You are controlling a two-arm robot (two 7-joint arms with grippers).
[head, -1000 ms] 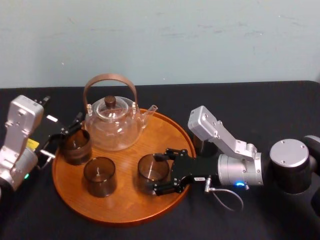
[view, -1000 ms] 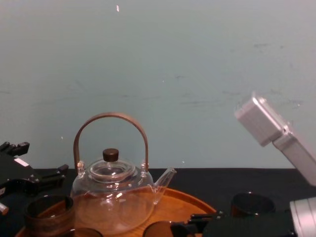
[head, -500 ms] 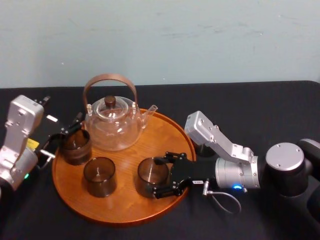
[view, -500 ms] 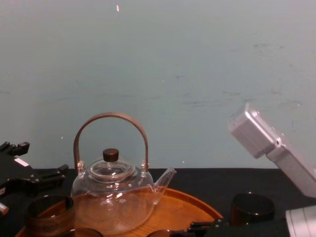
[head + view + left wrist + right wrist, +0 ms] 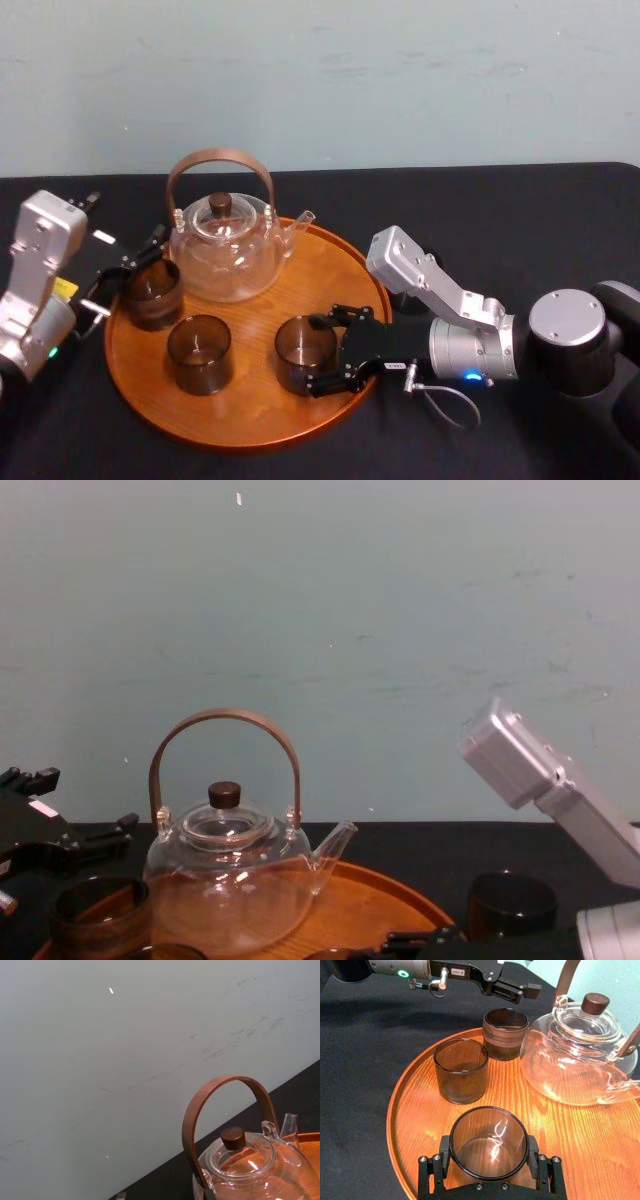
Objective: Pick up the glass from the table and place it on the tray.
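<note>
The round wooden tray carries three dark glasses and a glass teapot. My right gripper is shut on the glass near the tray's right edge. In the right wrist view this glass stands upright on the tray with a black finger pressed to each side. My left gripper hangs open at the tray's left rim, right behind another glass. A third glass stands at the tray's front.
One more dark glass stands on the black table right of the tray, partly hidden behind my right arm in the head view. The teapot with its tall brown handle fills the tray's back. A pale wall closes the far side.
My right arm has sunk lower with the glass, bringing it down onto the tray. The left arm has not moved.
</note>
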